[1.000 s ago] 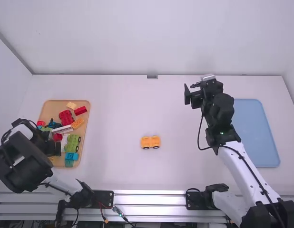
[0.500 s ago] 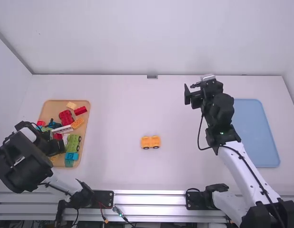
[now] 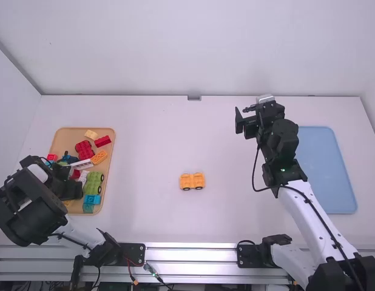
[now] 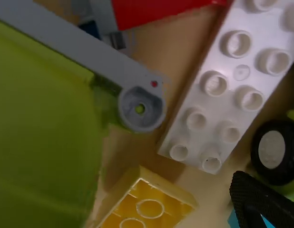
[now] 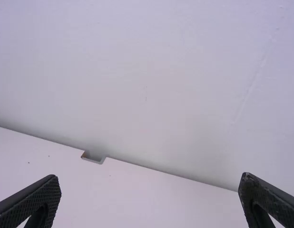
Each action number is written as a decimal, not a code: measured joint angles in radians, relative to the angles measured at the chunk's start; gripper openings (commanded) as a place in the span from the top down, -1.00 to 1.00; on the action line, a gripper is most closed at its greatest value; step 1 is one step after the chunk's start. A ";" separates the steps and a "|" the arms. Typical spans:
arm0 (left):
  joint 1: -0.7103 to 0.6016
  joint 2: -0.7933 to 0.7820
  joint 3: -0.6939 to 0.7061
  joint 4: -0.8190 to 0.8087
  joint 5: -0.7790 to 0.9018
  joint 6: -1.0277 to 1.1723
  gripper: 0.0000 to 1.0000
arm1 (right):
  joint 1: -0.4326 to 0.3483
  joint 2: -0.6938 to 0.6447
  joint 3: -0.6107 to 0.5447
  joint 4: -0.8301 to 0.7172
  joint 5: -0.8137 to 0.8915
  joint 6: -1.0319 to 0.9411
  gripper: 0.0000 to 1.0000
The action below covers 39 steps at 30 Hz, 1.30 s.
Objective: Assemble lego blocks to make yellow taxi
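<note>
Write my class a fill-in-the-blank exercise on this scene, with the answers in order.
1. The tray on the table's right side is coloured ____.
2. The small vehicle in the middle of the table stands on black ____.
3. The long studded block in the left wrist view is ____.
4. The right gripper is not shut but ____.

Answers: blue; wheels; white; open.

This looks like a robotics lab, with jointed robot arms [image 3: 310, 219], a metal rail [image 3: 190, 257] and plain white walls [image 3: 175, 48]
</note>
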 measured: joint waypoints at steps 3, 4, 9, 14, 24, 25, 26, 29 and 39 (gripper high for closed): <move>0.000 0.000 0.000 0.001 -0.002 0.091 -0.66 | 0.000 0.000 0.000 0.000 0.001 0.000 -0.98; 0.000 0.000 0.000 0.002 -0.002 0.107 -0.65 | 0.000 0.000 0.000 0.000 0.001 0.000 -0.98; 0.010 0.000 0.000 0.005 0.001 0.195 -0.52 | 0.000 0.000 0.000 0.000 -0.001 0.000 -0.98; 0.016 0.007 0.000 0.002 0.001 0.227 -0.33 | 0.000 0.000 0.000 0.000 0.002 0.000 -0.98; 0.051 0.046 0.009 0.005 0.016 0.303 -0.34 | 0.000 0.000 0.000 0.016 0.001 0.000 -0.98; 0.051 0.046 0.009 0.005 0.014 0.306 -0.34 | 0.000 0.000 0.000 0.019 0.000 0.001 -0.98; 0.051 0.046 0.009 0.007 0.010 0.314 -0.38 | 0.000 0.000 0.000 0.022 -0.002 0.001 -0.98; 0.050 0.046 0.010 0.014 -0.005 0.340 -0.42 | 0.000 0.000 0.000 0.023 -0.003 0.002 -0.98; 0.050 0.045 0.014 0.013 -0.021 0.469 -0.18 | 0.000 0.000 0.000 0.030 -0.004 0.001 -0.98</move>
